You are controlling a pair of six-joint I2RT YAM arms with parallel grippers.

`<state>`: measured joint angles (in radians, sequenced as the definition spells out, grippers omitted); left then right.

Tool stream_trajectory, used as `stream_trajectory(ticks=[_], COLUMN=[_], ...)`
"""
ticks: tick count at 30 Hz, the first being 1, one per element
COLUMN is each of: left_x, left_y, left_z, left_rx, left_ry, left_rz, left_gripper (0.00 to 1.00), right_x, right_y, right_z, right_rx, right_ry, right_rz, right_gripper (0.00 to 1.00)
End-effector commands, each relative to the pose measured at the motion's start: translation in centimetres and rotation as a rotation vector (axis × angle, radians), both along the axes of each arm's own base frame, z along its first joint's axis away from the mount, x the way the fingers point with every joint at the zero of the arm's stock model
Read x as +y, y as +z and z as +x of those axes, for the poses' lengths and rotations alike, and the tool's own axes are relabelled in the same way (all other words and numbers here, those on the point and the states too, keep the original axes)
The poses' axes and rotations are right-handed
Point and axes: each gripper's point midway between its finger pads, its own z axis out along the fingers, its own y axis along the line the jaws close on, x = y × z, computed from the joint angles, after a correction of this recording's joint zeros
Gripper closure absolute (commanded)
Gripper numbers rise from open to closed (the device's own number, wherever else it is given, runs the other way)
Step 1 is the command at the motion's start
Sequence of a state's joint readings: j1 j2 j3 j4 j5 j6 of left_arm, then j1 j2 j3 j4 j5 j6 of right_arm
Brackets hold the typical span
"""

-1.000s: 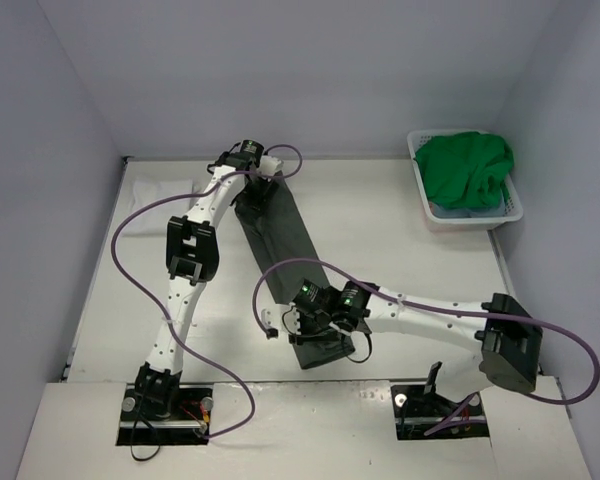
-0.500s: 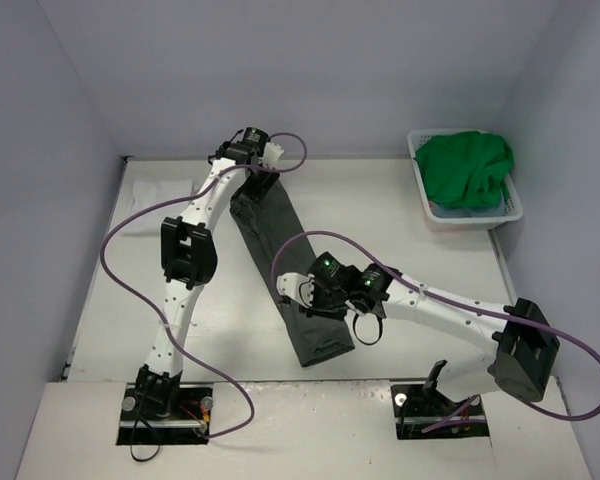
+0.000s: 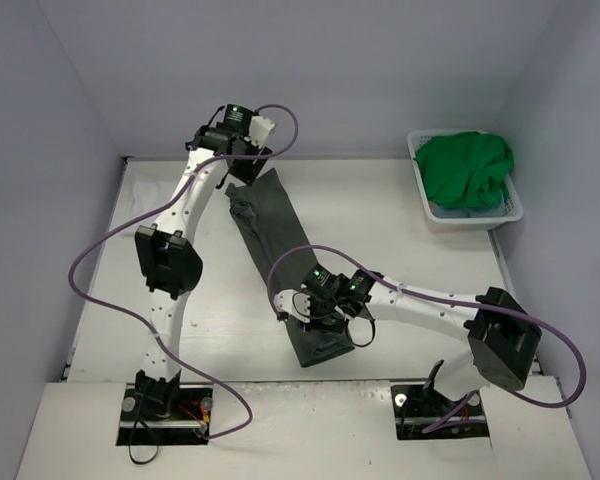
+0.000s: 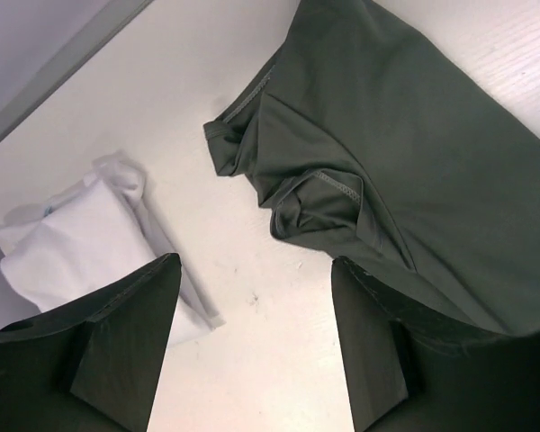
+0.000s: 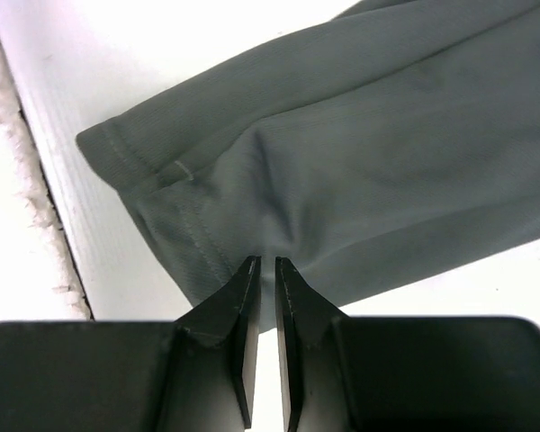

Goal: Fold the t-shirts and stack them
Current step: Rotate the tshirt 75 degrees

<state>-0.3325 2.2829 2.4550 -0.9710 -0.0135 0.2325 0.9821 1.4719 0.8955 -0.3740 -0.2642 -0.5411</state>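
White tabletop [image 3: 400, 220]: right gripper [image 5: 264, 263] (nearly shut, empty) hovers over near end of dark grey shirt [image 3: 275, 230], presumably to fold it lengthwise; left gripper [image 4: 252, 263] (jaws apart, empty) hovers over far end.

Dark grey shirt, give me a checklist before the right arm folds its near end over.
1. Right gripper pinching the dark grey shirt at its near edge: not yet, cloth lies unpinched beneath the nearly closed tips.
2. Left gripper clear of the cloth: ok, open and holding nothing.
3. Far end lying flat: not ok, it is bunched, with a sleeve curled up.
4. Folded white shirt out of the way: ok, it lies apart at the far left.
5. Both layers caught in the pinch: cannot tell.
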Motion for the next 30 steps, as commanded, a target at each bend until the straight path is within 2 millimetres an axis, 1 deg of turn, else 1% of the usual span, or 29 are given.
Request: stream_trajectory(ticks=[1, 3, 4, 5, 6, 7, 8, 9, 10, 11, 12, 13, 14, 15, 16, 17, 18, 19, 20, 21, 22, 23, 24, 25, 26, 27, 28, 29, 30], left_x=[2.0, 2.5, 2.6, 3.0, 3.1, 3.5, 3.7, 3.9, 4.3, 4.2, 4.4, 4.9, 5.2, 5.6, 6.2, 6.6, 7.3, 7.7, 8.1, 8.6, 8.7, 8.7, 8.6, 8.9, 8.9, 9.1, 9.2, 9.4, 9.5], left_y=[10.9, 11.5, 14.0, 12.9, 13.3, 15.5, 15.8, 14.1, 15.6, 15.5, 13.5, 14.6, 14.4, 12.8, 13.6, 13.4, 13.1, 12.7, 12.5, 12.8, 12.1, 11.9, 11.9, 11.6, 11.0, 11.0, 10.8, 10.2, 10.1], left_z=[-2.7, -4.1, -5.8, -6.7, -7.6, -9.4, -10.5, -11.4, -13.4, -14.5, -15.6, -17.3, -18.2, -19.1, -20.5, -21.2, -21.7, -22.7, -23.2, -23.7, -24.0, -24.2, -24.6, -24.6, -24.7, -25.0, -25.2, -25.3, -25.5], left_rx=[-0.186, -0.181, -0.220, -0.186, -0.193, -0.238, -0.242, -0.203, -0.239, -0.238, -0.191, -0.228, -0.230, -0.196, -0.229, -0.233, -0.231, -0.228, -0.225, -0.240, -0.222, -0.220, -0.216, -0.209, -0.196, -0.195, -0.188, -0.176, -0.182], left_ry=[0.027, 0.026, 0.004, -0.001, -0.018, -0.033, -0.049, -0.057, -0.067, -0.086, -0.096, -0.104, -0.106, -0.107, -0.108, -0.106, -0.097, -0.094, -0.088, -0.076, -0.071, -0.069, -0.075, -0.065, -0.058, -0.052, -0.047, -0.035, -0.033], left_rz=[-0.111, -0.131, -0.166, -0.165, -0.171, -0.187, -0.197, -0.188, -0.203, -0.214, -0.203, -0.210, -0.205, -0.188, -0.188, -0.181, -0.168, -0.163, -0.157, -0.158, -0.162, -0.169, -0.189, -0.195, -0.207, -0.221, -0.248, -0.260, -0.272], left_gripper=[0.38, 0.38, 0.38, 0.38, 0.38, 0.38, 0.38, 0.38, 0.38, 0.38, 0.38, 0.38, 0.37, 0.38, 0.37, 0.34, 0.34, 0.34, 0.34, 0.34, 0.34, 0.34, 0.34, 0.34, 0.34, 0.34, 0.34, 0.34, 0.34], right_x=[-0.2, -0.4, -0.5, -0.6, -0.8, -0.9, -0.9, -1.1, -1.2, -1.2, -1.1, -1.0, -0.9, -0.5, -0.3, -0.2, 0.0, 0.3, 0.5, 0.7, 1.0, 1.1, 1.3, 1.4, 1.6, 1.7, 1.7, 1.8, 1.8], right_y=[-0.2, -1.2, -1.7, -2.1, -3.1, -3.6, -4.0, -4.7, -5.1, -5.3, -5.6, -5.8, -5.8, -5.7, -5.6, -5.4, -4.9, -4.1, -3.1, -2.4, -1.4, -0.7, 0.5, 1.2, 2.0, 3.1, 3.7, 4.9, 5.4], right_z=[-1.1, -1.5, -1.6, -1.5, -1.7, -1.8, -1.8, -1.8, -1.8, -1.7, -1.5, -1.3, -1.1, -0.7, -0.4, -0.1, 0.2, 0.9, 1.5, 2.0, 2.7, 3.1, 3.6, 3.9, 4.4, 4.6, 4.9, 5.3, 5.5], right_rx=[0.039, 0.063, 0.069, 0.070, 0.088, 0.096, 0.097, 0.109, 0.112, 0.111, 0.113, 0.111, 0.109, 0.102, 0.094, 0.082, 0.063, 0.029, -0.002, -0.026, -0.063, -0.083, -0.113, -0.132, -0.159, -0.184, -0.198, -0.228, -0.242], right_ry=[0.049, 0.059, 0.068, 0.068, 0.072, 0.077, 0.086, 0.088, 0.093, 0.098, 0.100, 0.100, 0.098, 0.096, 0.088, 0.083, 0.075, 0.068, 0.056, 0.047, 0.035, 0.027, 0.010, -0.001, -0.010, -0.017, -0.029, -0.041, -0.047], right_rz=[-0.020, -0.051, -0.069, -0.087, -0.118, -0.136, -0.151, -0.175, -0.187, -0.195, -0.204, -0.209, -0.208, -0.206, -0.205, -0.207, -0.198, -0.190, -0.171, -0.160, -0.149, -0.138, -0.111, -0.098, -0.087, -0.061, -0.049, -0.024, -0.011], right_gripper=[0.91, 0.89, 0.88, 0.88, 0.88, 0.88, 0.88, 0.88, 0.87, 0.87, 0.86, 0.86, 0.86, 0.86, 0.86, 0.86, 0.85, 0.85, 0.85, 0.85, 0.84, 0.81, 0.71, 0.67, 0.64, 0.60, 0.58, 0.55, 0.55])
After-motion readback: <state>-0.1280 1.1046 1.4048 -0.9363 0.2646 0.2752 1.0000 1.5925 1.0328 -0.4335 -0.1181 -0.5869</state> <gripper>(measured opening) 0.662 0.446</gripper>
